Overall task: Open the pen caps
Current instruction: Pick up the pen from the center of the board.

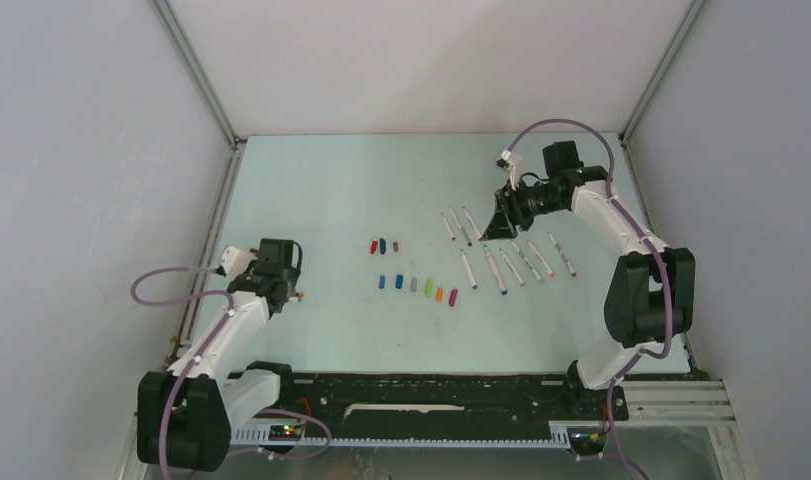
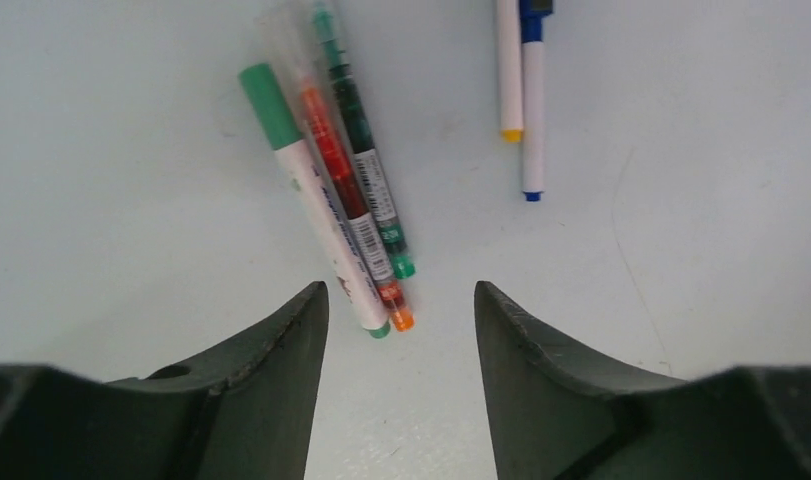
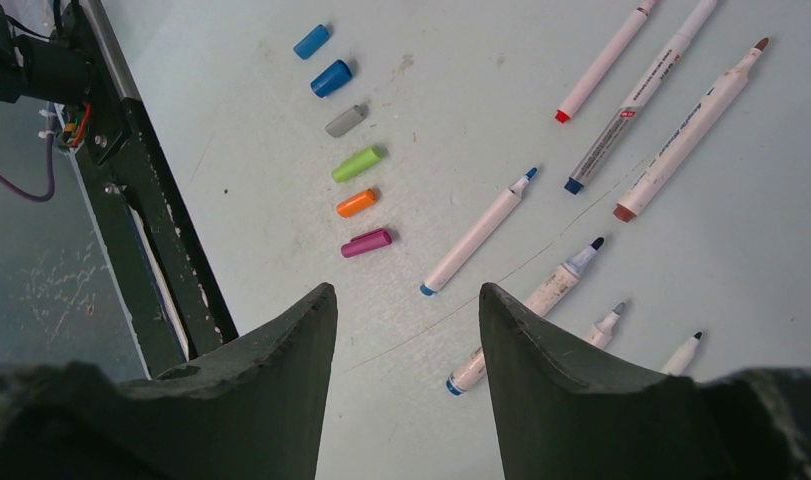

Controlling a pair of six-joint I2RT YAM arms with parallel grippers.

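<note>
Open table (image 1: 311, 180) left of pen caps (image 1: 429, 288); pens (image 1: 494, 270) crowd right.

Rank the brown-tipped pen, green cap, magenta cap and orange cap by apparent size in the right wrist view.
1. brown-tipped pen, clearly largest.
2. green cap and magenta cap, too alike to separate.
3. orange cap, smallest.

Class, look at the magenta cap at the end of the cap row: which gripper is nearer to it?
Right. The right gripper hovers just behind and to the right of the magenta cap, over the pens. The left gripper sits far off to its left.
</note>
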